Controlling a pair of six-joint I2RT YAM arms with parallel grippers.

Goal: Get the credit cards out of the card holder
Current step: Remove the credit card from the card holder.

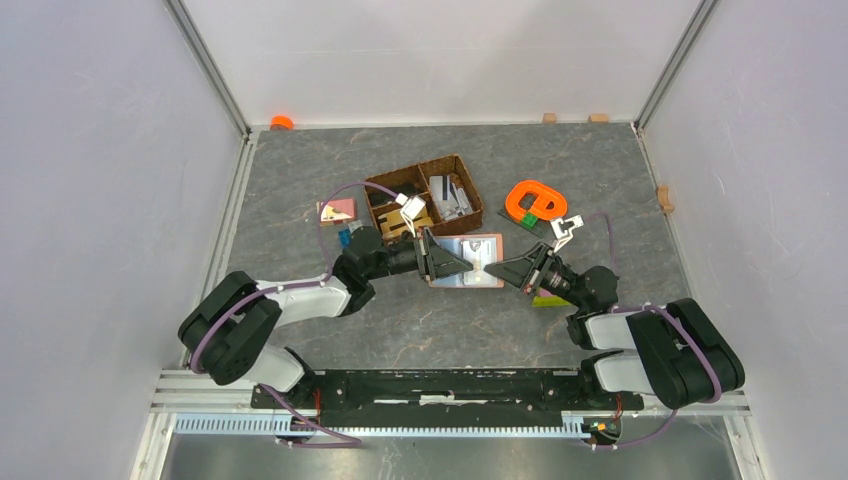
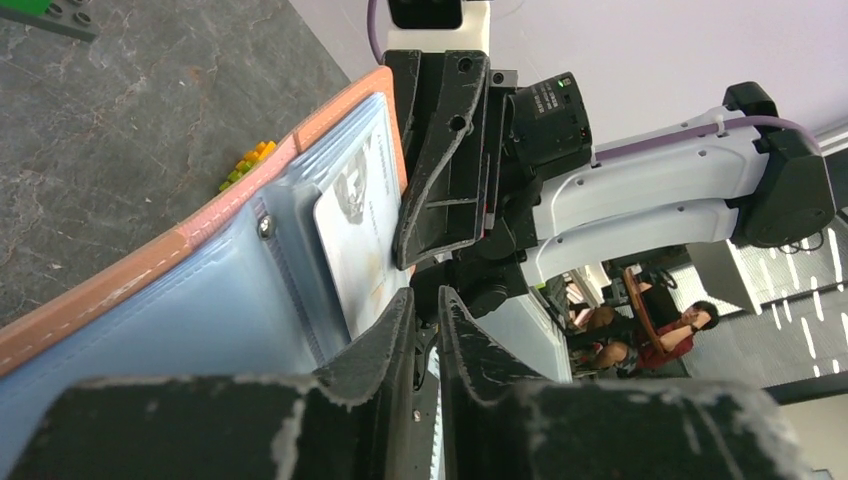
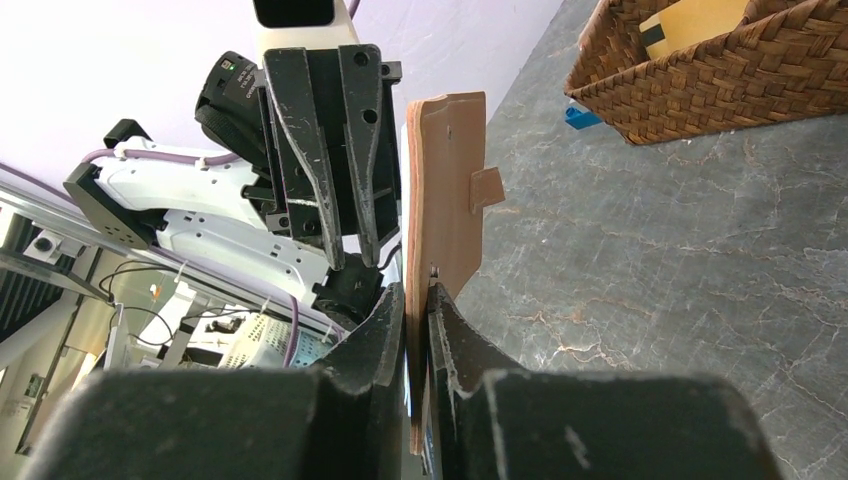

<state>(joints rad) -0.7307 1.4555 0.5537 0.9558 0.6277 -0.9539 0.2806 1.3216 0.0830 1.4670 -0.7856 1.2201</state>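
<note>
The reddish-brown card holder (image 1: 478, 250) hangs open above the table between my two grippers. My right gripper (image 3: 417, 290) is shut on the edge of its leather cover (image 3: 445, 180), which stands edge-on with the strap tab facing the table. From the left, my left gripper (image 1: 455, 262) reaches into the pale blue sleeves (image 2: 200, 310). A white credit card (image 2: 350, 240) shows there. The left gripper (image 2: 427, 298) has its jaws closed to a thin slit right at that card's near corner. The left finger hides the pinch itself.
A dark woven divided basket (image 1: 425, 195) holding small items stands behind the card holder. A pink-and-tan flat piece (image 1: 337, 210) lies to its left, a small blue block (image 3: 578, 117) beside it. An orange ring-shaped thing (image 1: 535, 200) sits back right, and small yellow-green bricks (image 2: 248, 160) lie below.
</note>
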